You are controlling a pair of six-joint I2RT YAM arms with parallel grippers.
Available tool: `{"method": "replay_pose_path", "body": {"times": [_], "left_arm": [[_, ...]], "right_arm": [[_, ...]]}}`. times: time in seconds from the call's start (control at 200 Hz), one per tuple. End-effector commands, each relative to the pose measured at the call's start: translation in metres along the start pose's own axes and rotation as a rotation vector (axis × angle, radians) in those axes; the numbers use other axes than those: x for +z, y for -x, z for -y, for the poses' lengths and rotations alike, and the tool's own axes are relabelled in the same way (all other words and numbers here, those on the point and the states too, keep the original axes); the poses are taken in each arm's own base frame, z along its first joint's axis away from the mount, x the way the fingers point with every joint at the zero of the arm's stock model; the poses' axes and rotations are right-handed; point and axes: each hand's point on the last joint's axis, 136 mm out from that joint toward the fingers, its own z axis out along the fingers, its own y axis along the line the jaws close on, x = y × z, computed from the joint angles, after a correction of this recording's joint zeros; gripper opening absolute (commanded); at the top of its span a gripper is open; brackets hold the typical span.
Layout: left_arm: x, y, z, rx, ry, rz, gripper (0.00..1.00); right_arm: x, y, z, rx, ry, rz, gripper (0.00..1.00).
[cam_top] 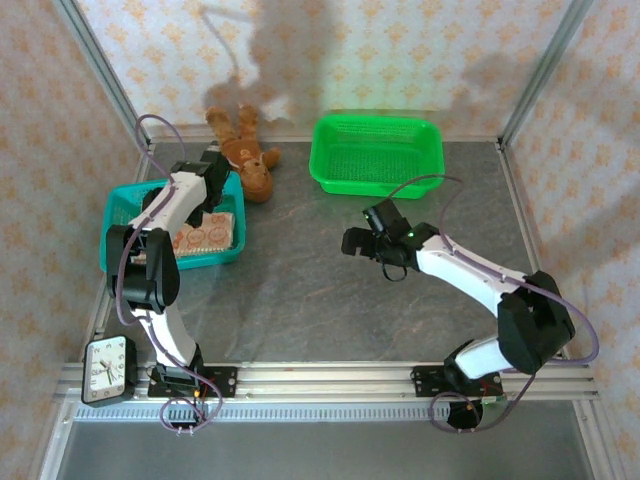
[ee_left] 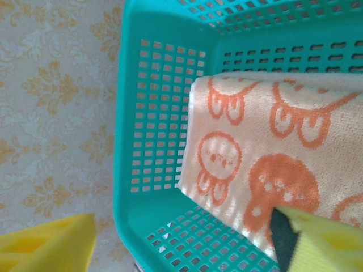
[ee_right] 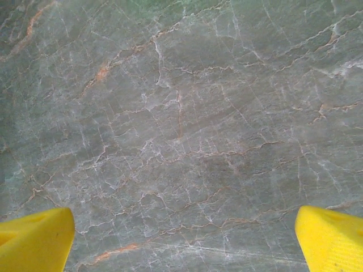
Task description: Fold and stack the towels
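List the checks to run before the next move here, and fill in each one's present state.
1. Left gripper open: ok. Its yellow fingers stand wide apart above the teal plastic mesh basket.
2. Cream towel with orange outline print lying inside that basket: ok.
3. Towel free of the left fingers: ok. One fingertip merely overlaps its near corner in the wrist view.
4. Towel fully folded: cannot tell. Its far end runs out of frame.
5. Right gripper open with nothing between its fingers: ok. It is above the bare grey marbled table.
6. Brown teddy bear outside the teal basket: ok. It lies beside the far corner.
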Motion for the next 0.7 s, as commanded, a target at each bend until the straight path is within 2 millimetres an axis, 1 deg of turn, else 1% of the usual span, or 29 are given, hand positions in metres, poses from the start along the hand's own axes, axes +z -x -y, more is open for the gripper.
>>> {"method": "replay_pose_path", "body": {"times": [0.0,0.105,0.18,0.31,0.435,0.495,0.505,0.535,0.545,0.581,0.626,0.666,0.696], "left_arm": [[-0.014,-0.005,-0.023,-0.08,-0.015,0.001,0.91],[-0.03,-0.008,-0.023,-0.159,-0.141,0.017,1.0],[-0.046,-0.012,-0.02,-0.227,-0.266,0.045,1.0],[-0.081,-0.021,-0.016,-0.334,-0.458,0.162,1.0],[-0.105,-0.036,-0.021,-0.453,-0.574,0.294,1.0],[-0.105,-0.048,-0.02,-0.508,-0.601,0.347,1.0],[-0.107,-0.048,-0.023,-0.528,-0.607,0.364,1.0],[-0.103,-0.055,-0.02,-0.558,-0.617,0.382,1.0],[-0.102,-0.057,-0.019,-0.567,-0.622,0.387,1.0],[-0.1,-0.063,-0.02,-0.615,-0.639,0.423,1.0],[-0.094,-0.072,-0.016,-0.654,-0.648,0.456,1.0],[-0.087,-0.081,-0.008,-0.663,-0.66,0.486,1.0],[-0.083,-0.085,-0.007,-0.676,-0.653,0.513,1.0]], "right_arm": [[-0.015,0.008,0.009,-0.015,-0.052,0.055,0.99],[-0.023,0.017,0.015,-0.013,-0.085,0.103,0.99],[-0.032,0.026,0.021,-0.012,-0.121,0.149,0.99],[-0.053,0.043,0.035,-0.012,-0.197,0.259,0.99],[-0.078,0.06,0.059,-0.001,-0.307,0.386,0.99],[-0.089,0.067,0.071,-0.01,-0.36,0.448,0.99],[-0.091,0.068,0.073,-0.014,-0.367,0.457,0.99],[-0.09,0.069,0.079,-0.029,-0.397,0.474,0.99],[-0.097,0.071,0.081,-0.025,-0.394,0.497,0.99],[-0.102,0.073,0.087,-0.034,-0.415,0.533,0.99],[-0.108,0.075,0.097,-0.044,-0.446,0.576,0.99],[-0.112,0.075,0.106,-0.049,-0.469,0.609,0.99],[-0.114,0.075,0.112,-0.049,-0.482,0.635,0.99]]}}
